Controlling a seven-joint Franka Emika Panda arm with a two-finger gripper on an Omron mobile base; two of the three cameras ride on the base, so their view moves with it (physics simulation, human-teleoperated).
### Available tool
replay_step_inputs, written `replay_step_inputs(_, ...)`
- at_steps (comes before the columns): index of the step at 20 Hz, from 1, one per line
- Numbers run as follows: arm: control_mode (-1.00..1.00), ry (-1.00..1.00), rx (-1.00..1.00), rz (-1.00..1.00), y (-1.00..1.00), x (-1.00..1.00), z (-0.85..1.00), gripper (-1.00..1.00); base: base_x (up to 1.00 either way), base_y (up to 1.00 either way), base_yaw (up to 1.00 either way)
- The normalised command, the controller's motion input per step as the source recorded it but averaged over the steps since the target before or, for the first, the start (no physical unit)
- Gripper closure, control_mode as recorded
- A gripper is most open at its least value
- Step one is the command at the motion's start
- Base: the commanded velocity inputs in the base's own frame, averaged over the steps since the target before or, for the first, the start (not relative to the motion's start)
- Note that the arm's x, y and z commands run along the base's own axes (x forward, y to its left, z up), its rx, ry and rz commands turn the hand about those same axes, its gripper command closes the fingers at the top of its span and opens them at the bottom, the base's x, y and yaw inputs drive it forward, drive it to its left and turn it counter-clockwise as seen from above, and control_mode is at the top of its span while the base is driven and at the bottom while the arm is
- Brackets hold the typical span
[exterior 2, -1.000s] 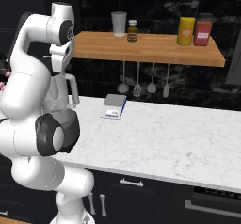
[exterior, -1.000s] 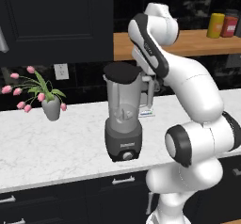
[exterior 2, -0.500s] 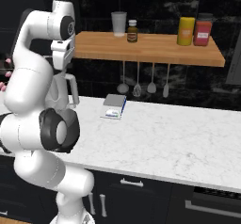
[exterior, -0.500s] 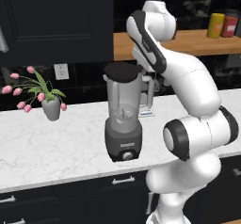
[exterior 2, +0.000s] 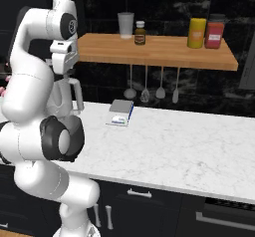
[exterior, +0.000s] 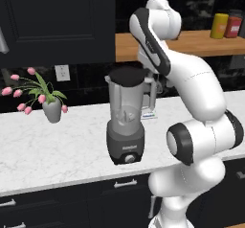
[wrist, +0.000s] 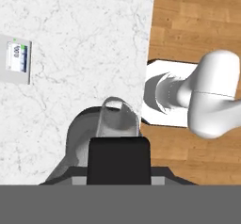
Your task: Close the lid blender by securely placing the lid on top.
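The blender (exterior: 125, 131) stands on the white marble counter, a dark grey base under a tall translucent jar. The round black lid (exterior: 127, 75) lies across the jar's rim, about level. My hand hangs just right of the lid, behind my forearm, over the jar's handle side. In the hand view my gripper (wrist: 119, 159) shows as one solid black block with no gap, right over the jar handle (wrist: 117, 117) and the grey blender body (wrist: 77, 140). It looks shut on the lid. From the right base view the jar handle (exterior 2: 75, 95) peeks out beside my arm.
A vase of pink tulips (exterior: 51, 108) stands left of the blender. A small flat scale (exterior 2: 121, 112) lies on the counter (exterior 2: 189, 146) to its right. The wooden shelf (exterior 2: 159, 52) overhead carries a pale tumbler (exterior 2: 125, 24) and jars, with utensils (exterior 2: 152, 86) hanging below.
My arm's upper joints have risen and shifted a little. The lid stays at the jar's top and the blender has not moved.
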Motion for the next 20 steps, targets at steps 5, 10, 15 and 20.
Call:
replay_step_inputs(5,-1.00,0.01,-0.01,0.00,-0.03,-0.10,-0.12,1.00,0.00,0.00,0.00)
replay_step_inputs(10,-1.00,0.00,0.00,0.04,0.00,0.53,-0.14,1.00,0.00,0.00,0.00)
replay_step_inputs(15,-1.00,-0.01,0.00,0.09,0.00,0.51,-0.08,1.00,0.00,0.00,0.00)
replay_step_inputs(20,-1.00,-0.09,-0.01,0.06,0.00,0.03,0.00,1.00,0.00,0.00,0.00)
